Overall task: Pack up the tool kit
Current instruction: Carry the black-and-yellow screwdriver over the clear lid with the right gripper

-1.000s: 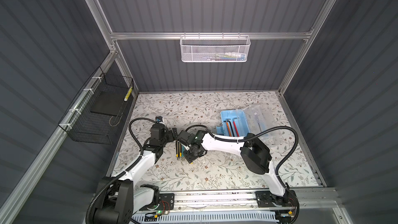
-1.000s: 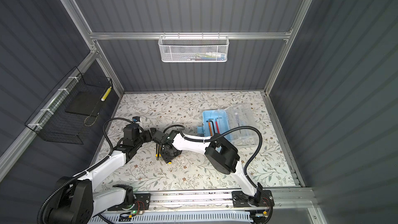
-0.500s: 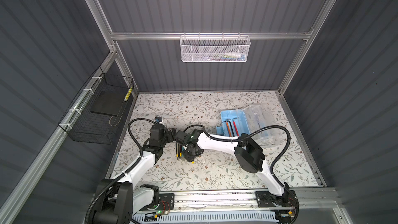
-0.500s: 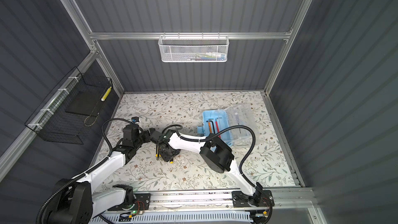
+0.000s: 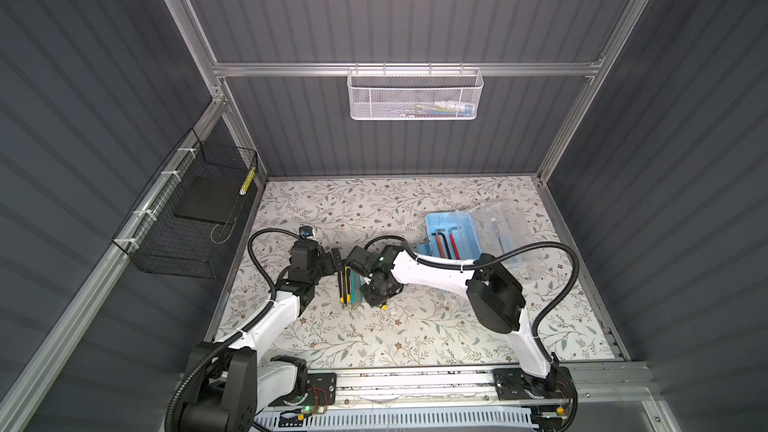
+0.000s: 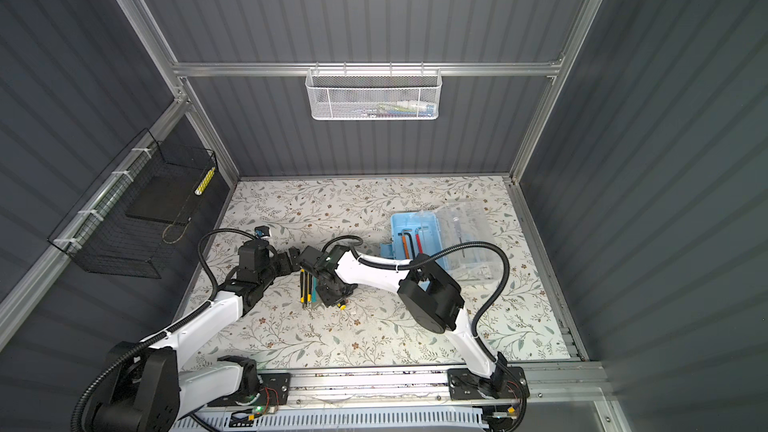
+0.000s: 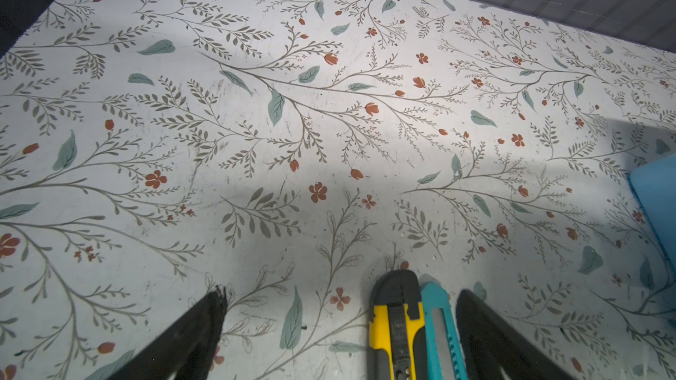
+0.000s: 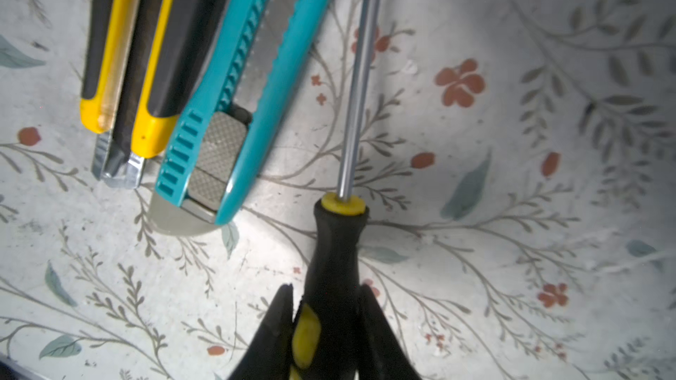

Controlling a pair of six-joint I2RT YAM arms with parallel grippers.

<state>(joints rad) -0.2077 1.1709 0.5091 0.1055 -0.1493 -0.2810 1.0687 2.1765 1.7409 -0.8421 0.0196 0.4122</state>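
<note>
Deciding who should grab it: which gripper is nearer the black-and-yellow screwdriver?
Right. The right gripper straddles the screwdriver; the left gripper stands open over the box cutters beside it.

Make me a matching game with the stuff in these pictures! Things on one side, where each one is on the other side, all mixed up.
1 screwdriver
2 teal knife
3 white mesh basket
4 tool kit

A hanging on the back rail
B open on the table
C between the fingers of the right gripper
D lying beside the yellow knife

Pairs: 1-C, 2-D, 3-A, 4-B.
</note>
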